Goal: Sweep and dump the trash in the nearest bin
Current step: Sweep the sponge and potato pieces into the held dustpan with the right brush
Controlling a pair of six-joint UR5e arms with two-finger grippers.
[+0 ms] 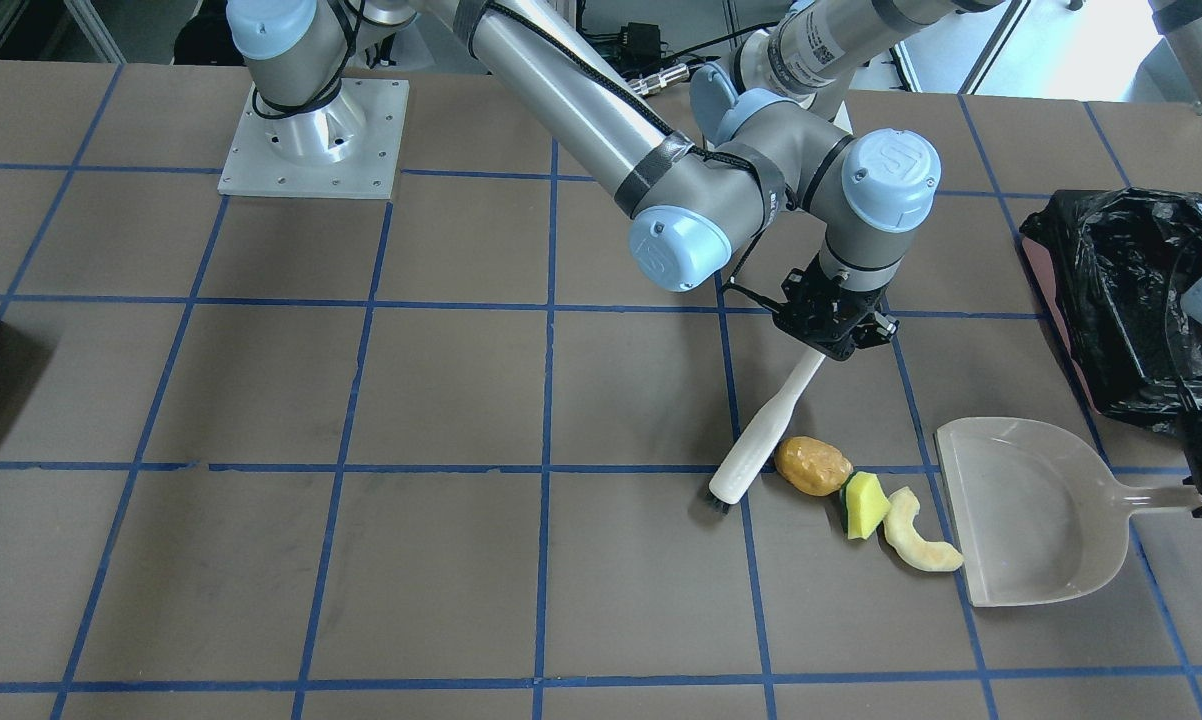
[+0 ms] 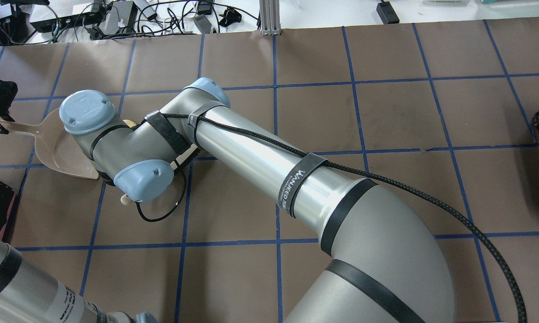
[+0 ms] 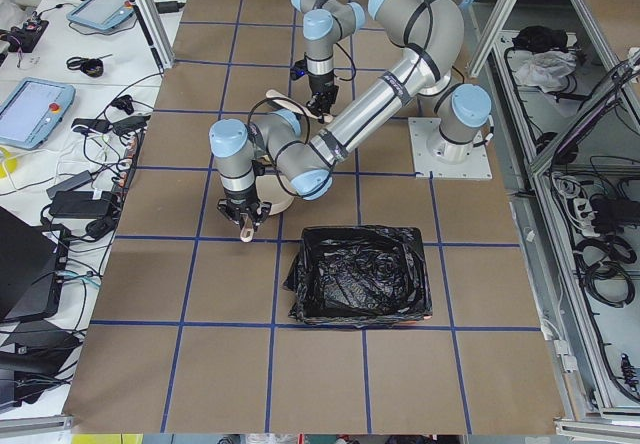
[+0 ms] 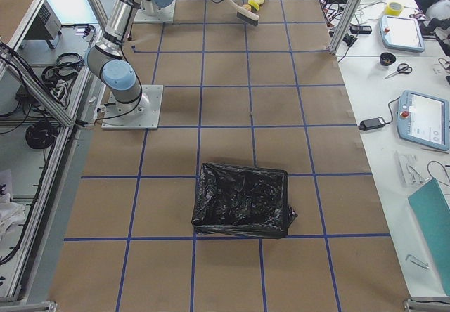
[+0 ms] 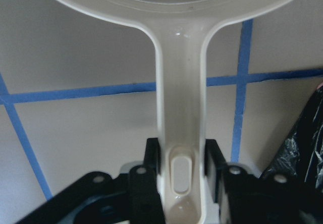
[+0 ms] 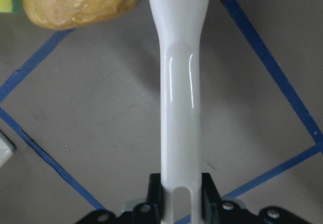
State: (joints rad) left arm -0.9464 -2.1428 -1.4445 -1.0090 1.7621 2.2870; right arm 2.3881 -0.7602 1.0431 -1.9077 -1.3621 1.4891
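The white brush (image 1: 761, 440) is clamped by its handle in the right end effector (image 1: 831, 325). The brush is tilted, and its dark bristles are set down on the tabletop (image 1: 361, 400), just beside the potato (image 1: 813, 465).

The trash is laid in a short row on the tabletop, between the brush and the dustpan (image 1: 1031, 510). First the brown potato is seen, then the yellow wedge (image 1: 866, 503) touching it, then the pale slice (image 1: 916, 535). The end of the slice is right at the pan's open edge. None of the three is inside the pan.

The dustpan is laid flat, and its handle is gripped tight by the left end effector (image 5: 181, 176).

The bin (image 1: 1111, 290) is placed close behind the dustpan. It is lined with a crinkly black bag, and its side is pink. A far bin (image 4: 242, 199), also lined in black, is seen well apart at the other end.
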